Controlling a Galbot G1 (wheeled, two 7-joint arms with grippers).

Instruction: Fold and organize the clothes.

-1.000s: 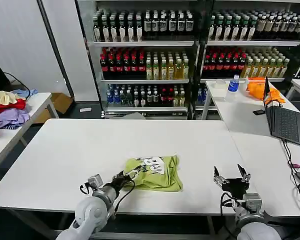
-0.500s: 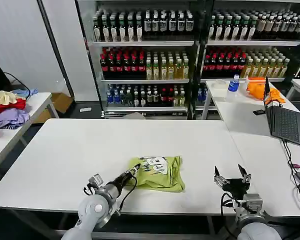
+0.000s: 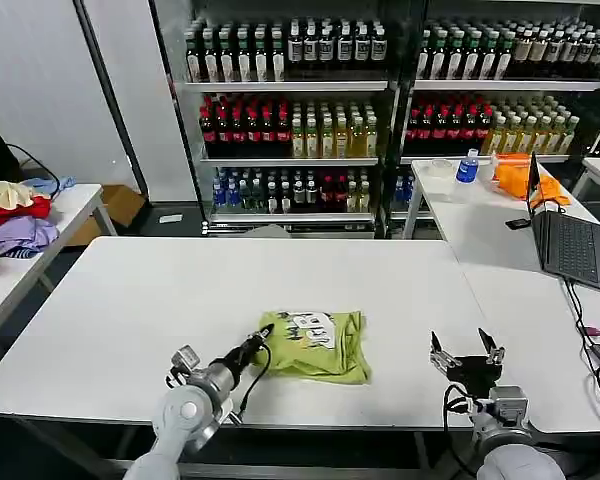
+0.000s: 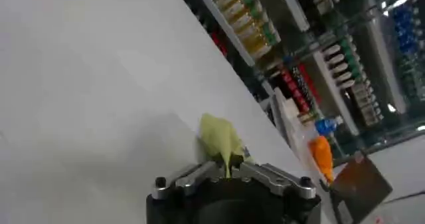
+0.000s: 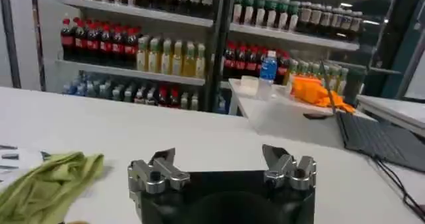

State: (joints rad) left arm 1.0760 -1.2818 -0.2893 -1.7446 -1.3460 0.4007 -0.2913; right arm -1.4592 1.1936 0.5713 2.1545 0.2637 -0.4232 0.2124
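A lime yellow-green short-sleeved cotton T-shirt [image 3: 315,345] lies folded into a compact bundle on the near half of a broad white table [image 3: 160,300], its longer side running left to right along the table's front edge and its small white-and-black printed graphic [image 3: 308,328] facing up at the far edge of the bundle. The left gripper [image 3: 263,334] reaches in low from the robot's left, its fingers pressed together and pinching the bundle's left edge; from the left wrist camera a peak of the green fabric [image 4: 222,141] stands up right at the fingers' base. The right gripper [image 3: 466,353] hangs above the table's front right corner, well apart from the shirt, with its two fingers spread; the right wrist camera shows the same open fingers [image 5: 163,160] and the shirt [image 5: 46,182] lying off to one side. Beside the main table, on the robot's right, a second white table [image 3: 480,235] carries an open dark laptop [image 3: 570,240], a clear plastic water bottle with a blue label [image 3: 467,168] and a crumpled orange cloth [image 3: 515,175]. On the robot's left a smaller white table [image 3: 40,250] holds a pile of red, purple and cream garments [image 3: 15,215]. Behind, glass-fronted black shelves [image 3: 290,85] are packed with rows of bottled drinks.
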